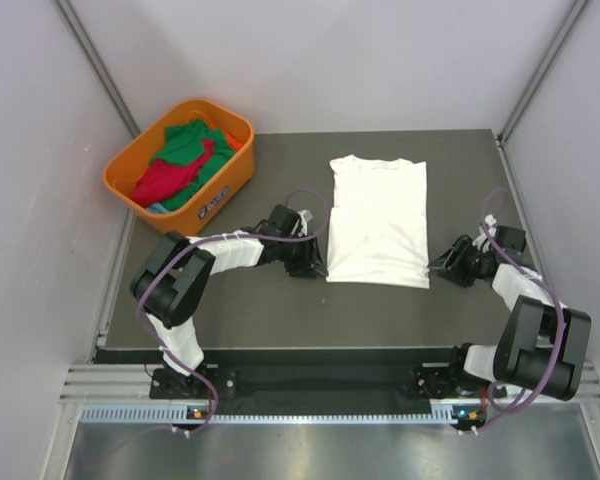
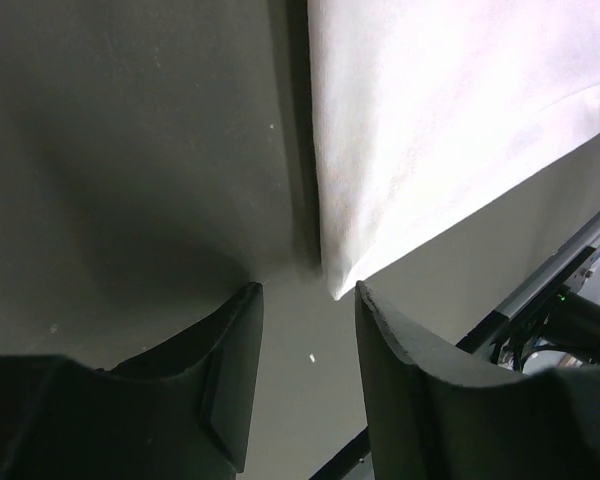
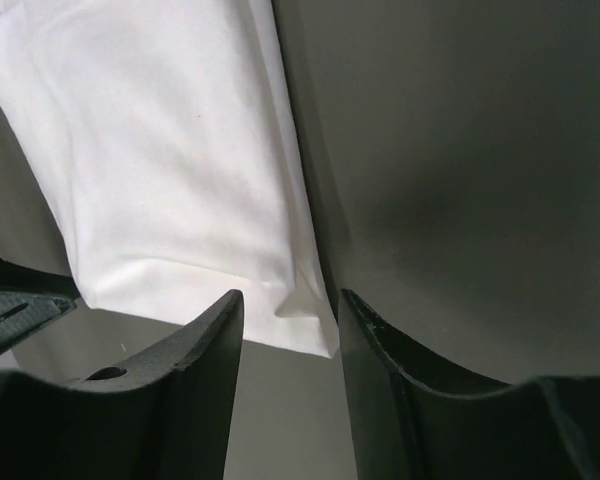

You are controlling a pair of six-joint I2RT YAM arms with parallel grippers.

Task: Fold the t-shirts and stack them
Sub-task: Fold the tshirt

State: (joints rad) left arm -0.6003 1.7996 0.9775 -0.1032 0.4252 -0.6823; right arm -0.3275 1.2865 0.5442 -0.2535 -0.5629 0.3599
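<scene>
Currently I see the dark table bearing the white t-shirt, flat at its centre. The orange basket, far left, holds a green t-shirt and a red t-shirt. The left gripper and the right gripper gape empty at the white shirt's near corners.

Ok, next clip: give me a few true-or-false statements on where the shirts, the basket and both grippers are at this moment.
1. The white t-shirt lies flat on the table, outside the orange basket. True.
2. The left gripper is clamped on the shirt's corner. False: its jaws stand apart and empty, with the corner just ahead of them.
3. The basket holds green cloth and red cloth. True.
4. The basket sits on the robot's right. False: it is at the far left.
5. The right gripper is open by the shirt's near right corner. True.
</scene>
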